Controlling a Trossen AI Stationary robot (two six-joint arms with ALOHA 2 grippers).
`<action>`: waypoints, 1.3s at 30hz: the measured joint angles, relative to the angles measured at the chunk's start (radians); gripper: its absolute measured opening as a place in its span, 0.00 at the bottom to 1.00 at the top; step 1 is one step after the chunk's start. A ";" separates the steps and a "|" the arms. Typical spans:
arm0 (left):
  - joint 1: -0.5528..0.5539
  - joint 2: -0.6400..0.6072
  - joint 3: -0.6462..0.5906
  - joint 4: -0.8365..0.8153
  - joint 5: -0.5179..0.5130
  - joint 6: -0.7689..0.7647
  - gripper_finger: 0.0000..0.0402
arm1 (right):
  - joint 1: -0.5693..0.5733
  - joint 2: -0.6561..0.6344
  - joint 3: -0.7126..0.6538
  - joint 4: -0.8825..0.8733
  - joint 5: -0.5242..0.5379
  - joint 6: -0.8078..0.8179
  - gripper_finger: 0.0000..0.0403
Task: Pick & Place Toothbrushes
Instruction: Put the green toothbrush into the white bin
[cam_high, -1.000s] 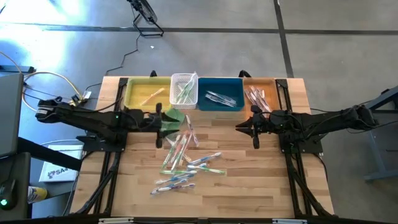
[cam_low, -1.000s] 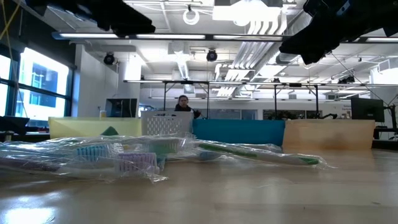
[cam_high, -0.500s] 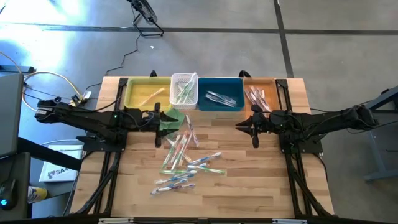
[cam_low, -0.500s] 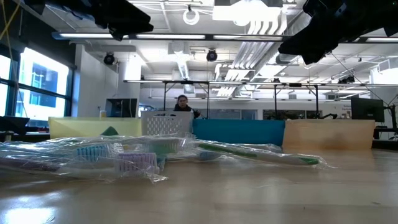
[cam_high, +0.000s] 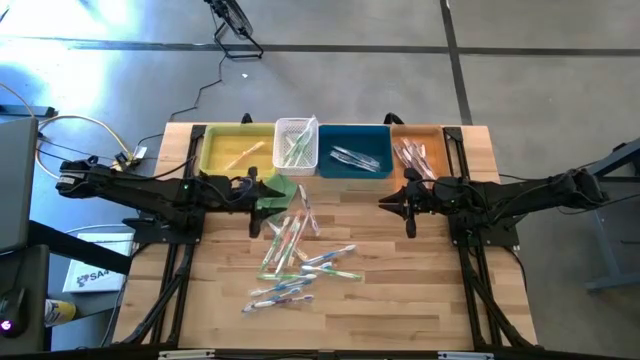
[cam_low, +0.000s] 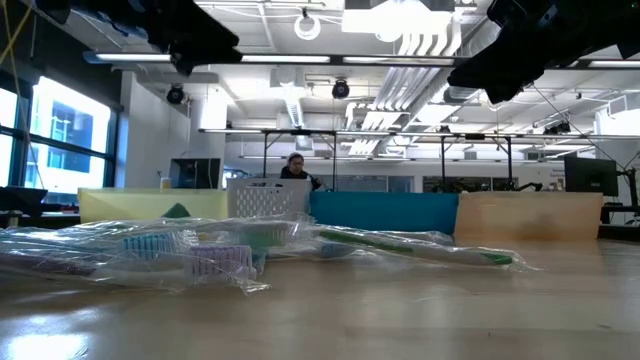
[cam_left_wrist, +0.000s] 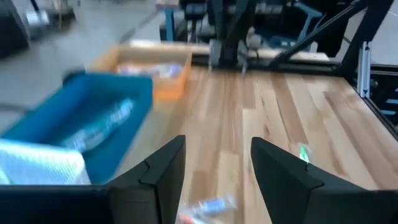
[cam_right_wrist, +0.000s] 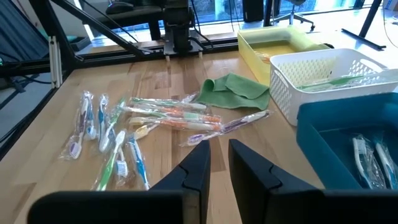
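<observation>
Several wrapped toothbrushes (cam_high: 296, 256) lie loose in a heap on the wooden table's middle, also seen in the right wrist view (cam_right_wrist: 134, 127). More lie in the four bins along the far edge. My left gripper (cam_high: 256, 192) hovers open above the table at the left end of the green cloth (cam_high: 281, 190); its fingers (cam_left_wrist: 217, 152) have nothing between them. My right gripper (cam_high: 392, 203) hovers right of the heap. Its fingers (cam_right_wrist: 219, 158) stand a narrow gap apart, holding nothing.
Along the far edge stand a yellow bin (cam_high: 222, 150), a white basket (cam_high: 296, 128), a blue bin (cam_high: 375, 140) and an orange bin (cam_high: 432, 135). Black frame rails run down both table sides. Bare wood lies near the front edge and between heap and right arm.
My left gripper has rolled a little about the line it points along, staying in the same place above the cloth's left end. Its fingers stay apart. The right arm and the toothbrushes have kept still.
</observation>
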 joint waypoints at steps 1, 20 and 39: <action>0.000 0.000 0.000 -0.026 0.005 -0.036 0.44 | 0.000 0.000 0.000 0.000 0.000 0.000 0.12; -0.001 0.196 0.000 -0.369 0.199 -0.520 0.44 | 0.000 0.000 0.000 -0.001 0.000 -0.002 0.12; -0.009 0.439 0.001 -0.377 0.222 -0.653 0.44 | 0.000 0.000 0.000 -0.002 0.001 -0.003 0.12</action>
